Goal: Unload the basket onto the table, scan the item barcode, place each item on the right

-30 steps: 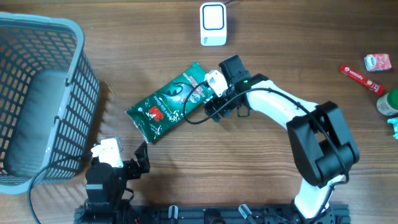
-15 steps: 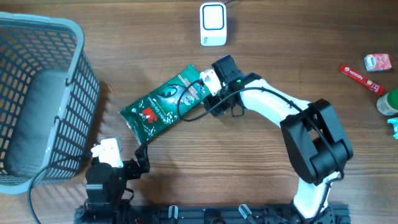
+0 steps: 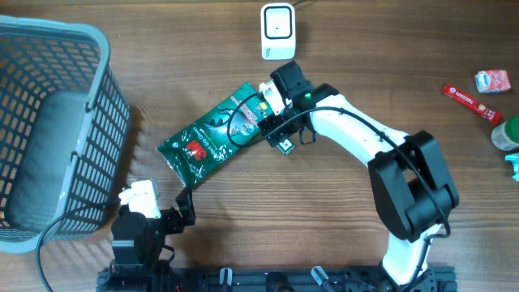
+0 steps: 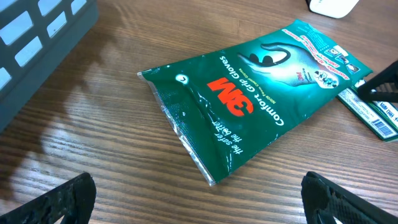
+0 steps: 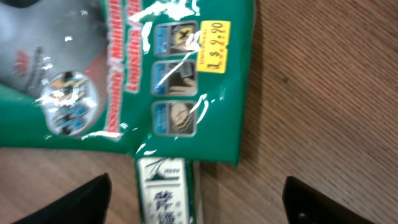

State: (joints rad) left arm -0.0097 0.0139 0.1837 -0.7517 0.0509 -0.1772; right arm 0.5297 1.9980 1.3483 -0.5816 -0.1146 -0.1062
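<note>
A green 3M glove packet (image 3: 215,134) lies printed side up on the wooden table; it fills the left wrist view (image 4: 249,106) and the top of the right wrist view (image 5: 124,74), where a yellow price sticker (image 5: 211,28) shows. A small white-and-green box (image 3: 284,145) (image 4: 373,113) (image 5: 163,193) lies at the packet's right end. My right gripper (image 3: 274,130) (image 5: 199,205) hangs open over that end, the box between its fingers and untouched. A barcode shows on the small box. The white scanner (image 3: 277,31) stands behind. My left gripper (image 3: 185,207) (image 4: 205,202) is open near the front edge, holding nothing.
A grey slatted basket (image 3: 105,49) fills the left side; its wall shows in the left wrist view (image 4: 37,37). At the far right lie a red tube (image 3: 470,101), a small red-and-white pack (image 3: 492,79) and a green object (image 3: 507,134).
My right gripper moved up and left and narrowed a little. The glove packet slid left, and the small box now lies exposed by its right end. The left arm stayed still.
</note>
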